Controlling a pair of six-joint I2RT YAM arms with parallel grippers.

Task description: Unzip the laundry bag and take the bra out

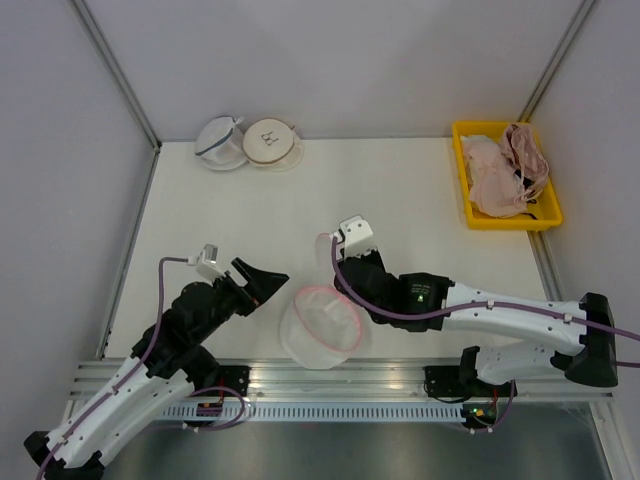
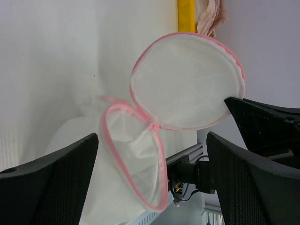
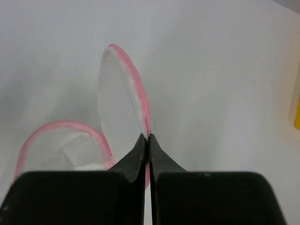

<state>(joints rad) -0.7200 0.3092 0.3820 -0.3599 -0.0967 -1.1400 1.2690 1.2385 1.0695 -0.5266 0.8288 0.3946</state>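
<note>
The laundry bag (image 1: 320, 325) lies unzipped near the table's front edge, its pink-rimmed mouth open. Its round lid (image 2: 187, 84) stands up, hinged to the body (image 2: 131, 154). My right gripper (image 1: 338, 262) is shut on the lid's pink rim (image 3: 136, 89) and holds it raised; it also shows in its wrist view (image 3: 148, 138). My left gripper (image 1: 265, 283) is open and empty, just left of the bag, with the open mouth seen between its fingers (image 2: 152, 187). Only white mesh shows inside the bag. A dusty pink-brown bra (image 1: 527, 155) with thin straps lies in the yellow bin.
The yellow bin (image 1: 470, 130) at the back right also holds paler peach-pink bras (image 1: 490, 180). A dark-trimmed mesh pouch (image 1: 222, 143) and a beige-rimmed pouch (image 1: 272, 143) sit at the back left. The metal rail (image 1: 330, 385) runs along the front edge.
</note>
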